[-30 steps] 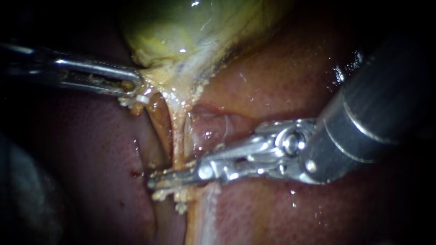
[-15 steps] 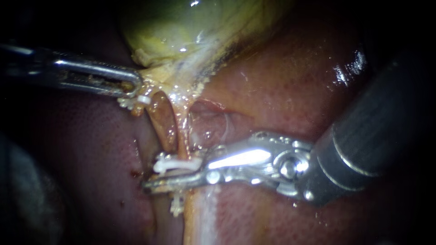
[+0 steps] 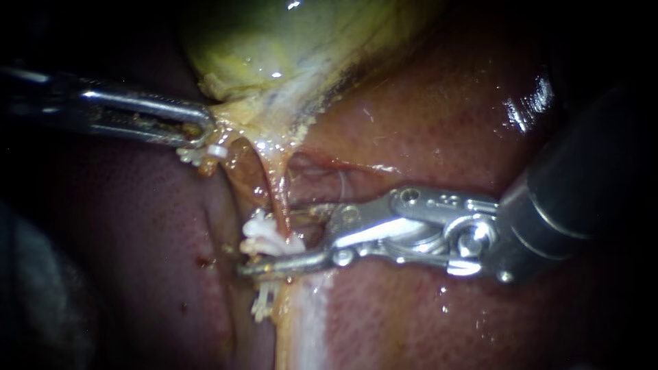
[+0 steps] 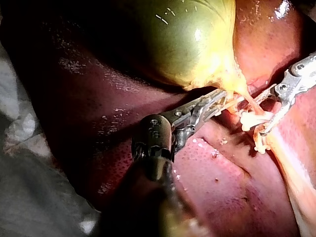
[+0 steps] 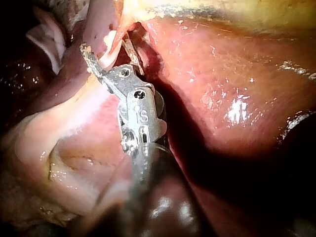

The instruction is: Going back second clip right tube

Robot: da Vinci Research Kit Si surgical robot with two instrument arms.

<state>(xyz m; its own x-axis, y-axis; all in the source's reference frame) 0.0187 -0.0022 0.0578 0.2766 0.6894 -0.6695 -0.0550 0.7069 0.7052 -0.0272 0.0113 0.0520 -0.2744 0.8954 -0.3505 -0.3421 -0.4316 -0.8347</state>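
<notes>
Endoscope view: clip (image 3: 259, 231) white and seated across the tube (image 3: 275, 195). Right instrument (image 3: 274, 241) straddling it with jaws apart, one above the clip and one just below, neither squeezing. Well above the clip and to its left, left instrument (image 3: 202, 130) clamped on the lower edge of the gallbladder (image 3: 288, 48), seemingly keeping the tube taut. Judged risk: backing out at a slant and hooking the lower jaw under the clip, so dragging it along the tube or tearing that thin strand. Just below the clip, a second white piece (image 3: 260, 306), perhaps another clip; hard to tell.

Left wrist view: clip just beyond the tip of the left jaws, right jaws open around it. Likely trouble if the left grip slackens or pulls harder: tube shifting against the metal beside the clip.

Right wrist view: jaws spread ahead of the shaft, pale clip between them, liver (image 5: 222, 98) close beside the clip. Danger of scraping that surface on the way back.
</notes>
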